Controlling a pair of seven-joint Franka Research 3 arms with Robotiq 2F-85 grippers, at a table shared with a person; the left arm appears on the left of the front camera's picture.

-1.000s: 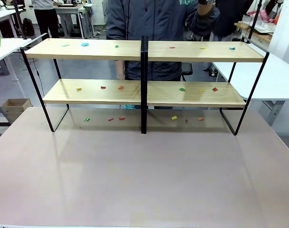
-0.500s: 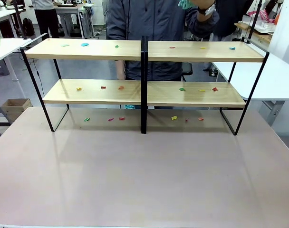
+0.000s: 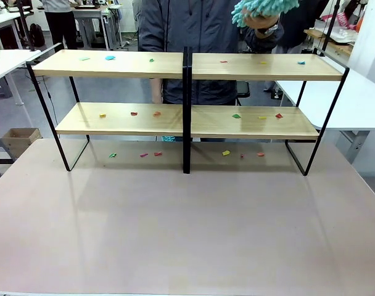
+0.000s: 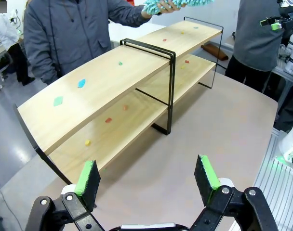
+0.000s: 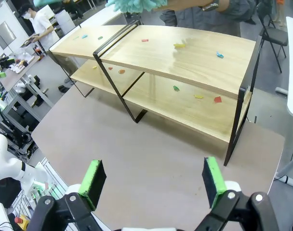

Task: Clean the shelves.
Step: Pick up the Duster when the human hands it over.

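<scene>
Now, shelves (image 3: 186,111): standing at the far half of the table (image 3: 187,228), two long light-wood boards on a thin black frame with a black upright in the middle.
Top board: small coloured scraps (image 3: 110,58) scattered along it, on both sides of the upright.
Lower board: more scraps, red, orange, yellow and green, spread left and right.
Under the rack: a few scraps lie on the table between the frame's legs.
Person (image 3: 193,31): in a grey-blue jacket, standing behind the rack at the far side.
Person's hand (image 3: 256,21): raised above the right half of the top board, clasping a fluffy teal duster (image 3: 264,6); the duster is clear of the wood.
Left gripper (image 4: 146,168): jaws spread wide, green pads (image 4: 86,175) well apart, nothing between them, hanging above the table near the rack's left end.
Right gripper (image 5: 153,168): jaws spread wide, nothing held, above the table off the rack's right end.
</scene>
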